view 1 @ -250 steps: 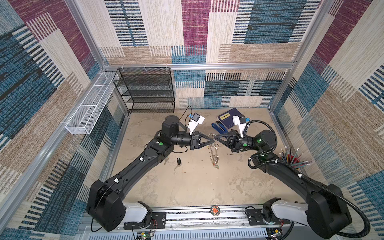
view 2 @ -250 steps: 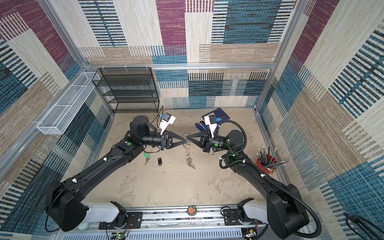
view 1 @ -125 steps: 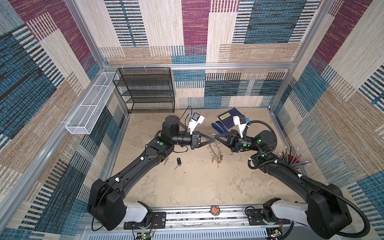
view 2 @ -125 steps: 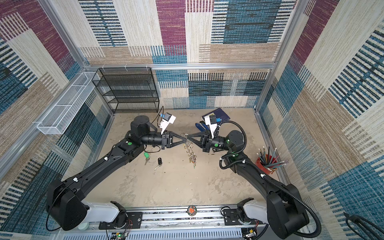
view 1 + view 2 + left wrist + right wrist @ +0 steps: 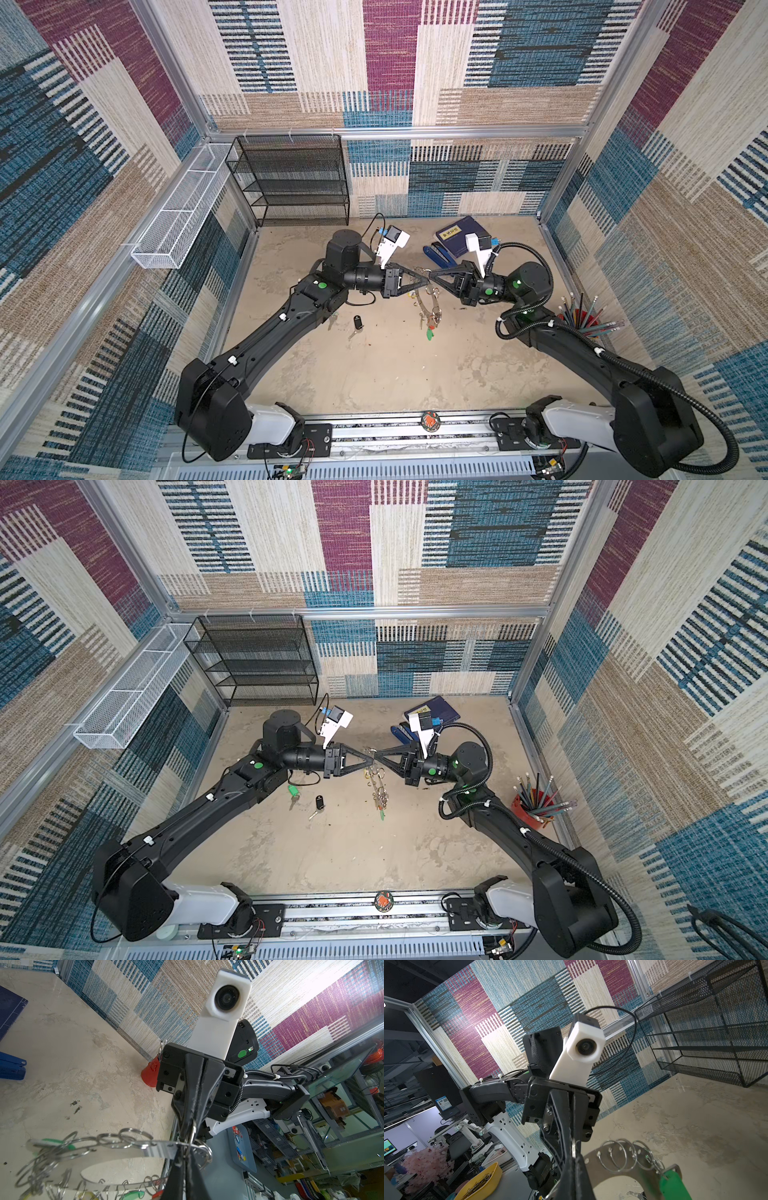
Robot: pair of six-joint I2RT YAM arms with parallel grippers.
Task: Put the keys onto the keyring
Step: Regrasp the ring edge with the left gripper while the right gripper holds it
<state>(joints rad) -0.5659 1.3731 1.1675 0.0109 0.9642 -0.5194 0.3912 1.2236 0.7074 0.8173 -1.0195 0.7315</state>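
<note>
- Keyring (image 5: 428, 305): up off the desk (image 5: 374, 374), pinched between both hands near the middle, hanging edge-on in both top views.
- Left hand (image 5: 425, 281): closed tight on the keyring's rim.
- Right hand (image 5: 432, 275): closed too, on the same stretch of rim, tip to tip with the left. Cannot tell which pinch has the disc and which a split ring (image 5: 124, 1138).
- Keys not yet on: black-tagged key (image 5: 357, 323) and green-tagged key (image 5: 294, 791) lying loose on the desk, close together beside the left arm, apart from the keyring.
- Step in hand, by judgement: steadying the keyring and prising one split ring open.
- To do it well:
  - Keep the disc steady with one hand and work a single ring with the other.
  - Avoid twisting the two pinches against each other.
  - Free one hand for a key without letting the disc drop or swing.
- Materials:
  - Disc of flat grey metal with a wide hole; thin, stiff, smooth, likely slippery in a pinch.
  - Rings of thin bright wire, springy, crowded round the rim, prone to tangle.
  - Green plastic tag (image 5: 672, 1184), glossy, dangling.
- Desk: matt, mottled beige, hard. Small flat keys likely awkward to lift from it.
</note>
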